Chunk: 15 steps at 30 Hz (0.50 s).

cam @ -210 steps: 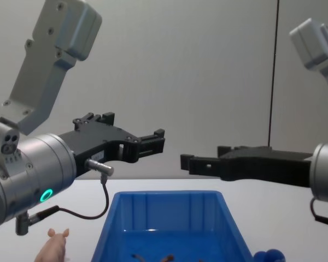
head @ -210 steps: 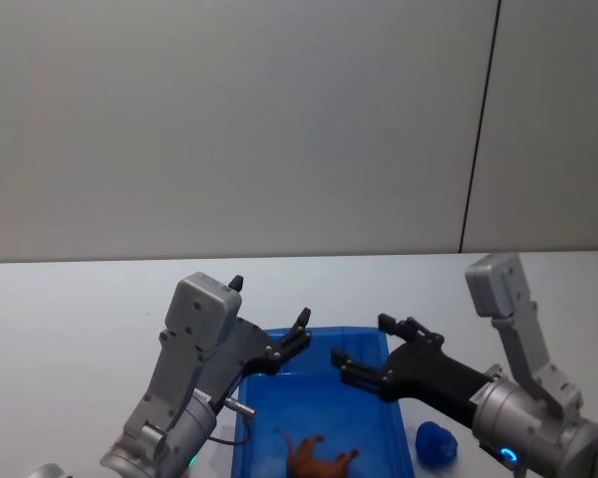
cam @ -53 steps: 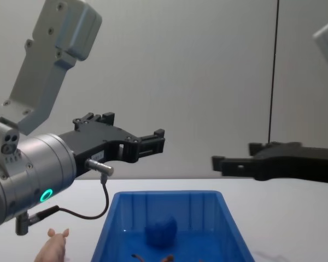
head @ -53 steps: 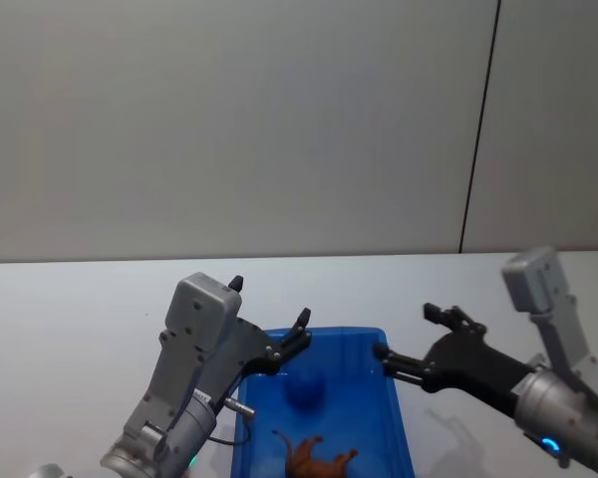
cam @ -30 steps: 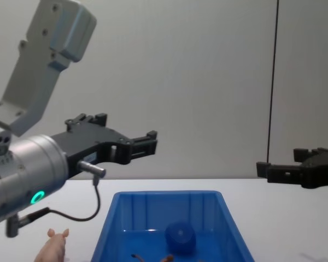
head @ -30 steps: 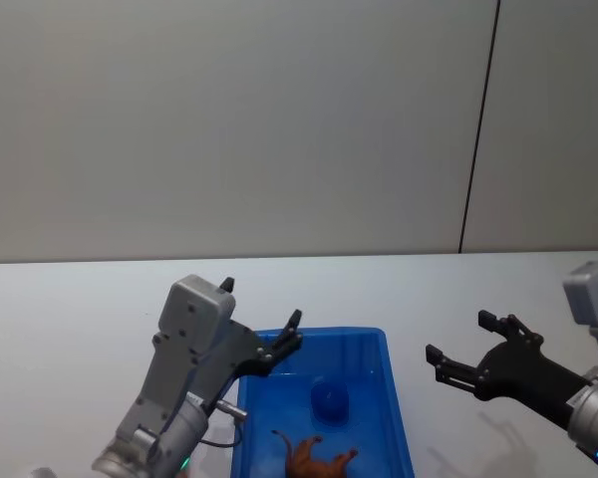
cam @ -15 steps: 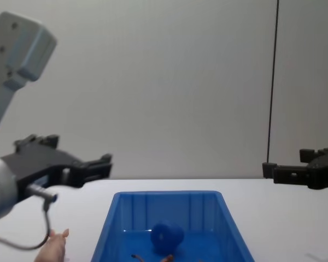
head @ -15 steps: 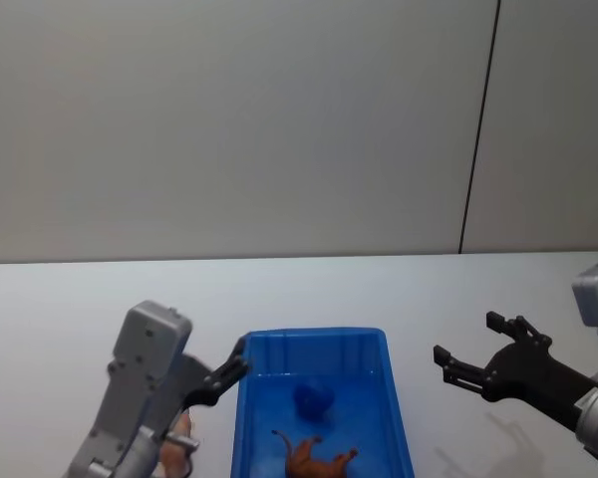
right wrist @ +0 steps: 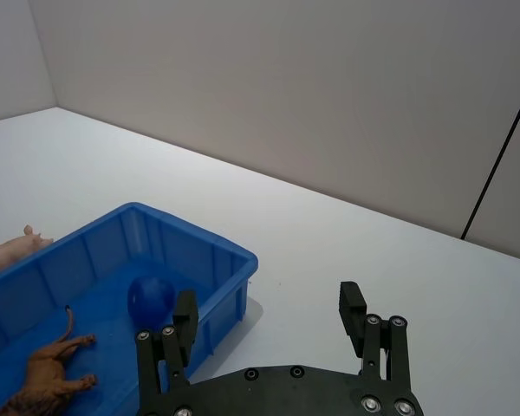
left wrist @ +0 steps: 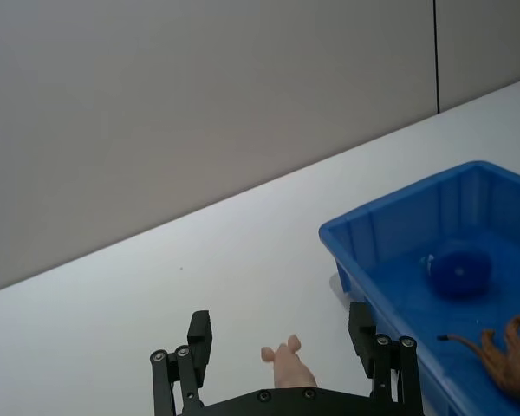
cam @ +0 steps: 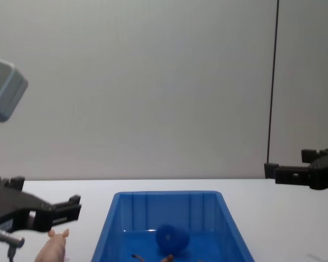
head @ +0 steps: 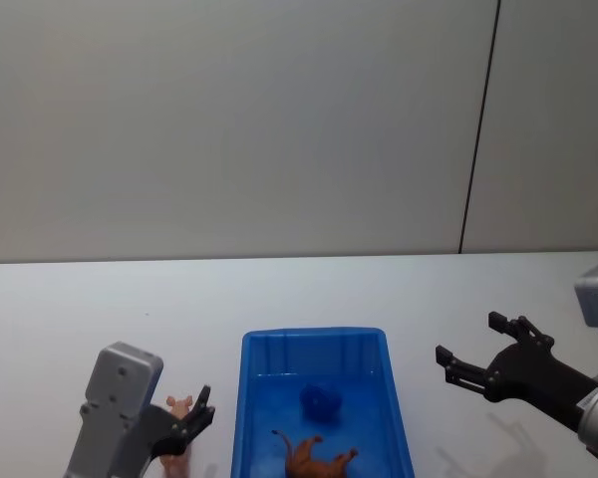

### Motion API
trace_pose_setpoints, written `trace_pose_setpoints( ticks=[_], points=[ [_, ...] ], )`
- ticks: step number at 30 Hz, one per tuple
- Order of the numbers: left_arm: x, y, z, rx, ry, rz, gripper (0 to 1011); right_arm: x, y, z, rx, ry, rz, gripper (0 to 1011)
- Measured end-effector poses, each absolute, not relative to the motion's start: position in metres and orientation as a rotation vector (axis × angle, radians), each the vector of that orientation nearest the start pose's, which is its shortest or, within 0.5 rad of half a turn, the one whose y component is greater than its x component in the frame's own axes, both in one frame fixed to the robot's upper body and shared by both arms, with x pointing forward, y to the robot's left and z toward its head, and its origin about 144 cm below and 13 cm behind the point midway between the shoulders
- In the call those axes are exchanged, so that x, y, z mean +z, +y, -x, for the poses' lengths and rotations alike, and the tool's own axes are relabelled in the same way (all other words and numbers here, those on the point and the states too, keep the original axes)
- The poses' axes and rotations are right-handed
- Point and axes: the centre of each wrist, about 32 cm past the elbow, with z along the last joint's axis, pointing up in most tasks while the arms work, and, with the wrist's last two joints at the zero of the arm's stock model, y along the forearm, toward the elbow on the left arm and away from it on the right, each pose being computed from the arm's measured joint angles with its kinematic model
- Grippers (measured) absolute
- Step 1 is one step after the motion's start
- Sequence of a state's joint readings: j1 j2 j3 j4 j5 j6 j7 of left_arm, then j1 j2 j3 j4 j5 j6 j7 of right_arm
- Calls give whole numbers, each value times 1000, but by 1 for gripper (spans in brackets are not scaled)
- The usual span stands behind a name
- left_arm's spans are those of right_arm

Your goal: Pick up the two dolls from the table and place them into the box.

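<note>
The pink pig [left wrist: 289, 367] lies between the spread fingers of the left end effector [left wrist: 282, 351], beside the blue box [left wrist: 390, 234].

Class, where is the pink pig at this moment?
In the head view the pink pig lies on the table, just left of the blue box, with the open left end effector at it.

Left gripper [head: 194, 418] low beside the blue bin [head: 245, 408], fingers spread, right over the pink pig [head: 179, 407] lying on the white table [head: 100, 309]; pig's head shows just short of the fingertips. Right gripper [head: 473, 358] on the bin's other side, well apart from it, fingers spread wide, nothing between them. Inside the bin: rounded blue figure [head: 321, 400] toward the far end, brown lion-like animal [head: 317, 460] nearer, both between the two grippers.
</note>
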State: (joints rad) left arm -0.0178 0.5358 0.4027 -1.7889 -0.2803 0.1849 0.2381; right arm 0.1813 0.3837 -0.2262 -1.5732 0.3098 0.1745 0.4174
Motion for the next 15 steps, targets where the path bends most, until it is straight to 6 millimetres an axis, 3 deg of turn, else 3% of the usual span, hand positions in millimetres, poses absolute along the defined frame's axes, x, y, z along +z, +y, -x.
trace_pose_setpoints(
  ticks=[15],
  points=[
    [1166,239,-425,1381,-39,-332,1002,1198,-271,-501,-956,-3,135,1001]
  ],
)
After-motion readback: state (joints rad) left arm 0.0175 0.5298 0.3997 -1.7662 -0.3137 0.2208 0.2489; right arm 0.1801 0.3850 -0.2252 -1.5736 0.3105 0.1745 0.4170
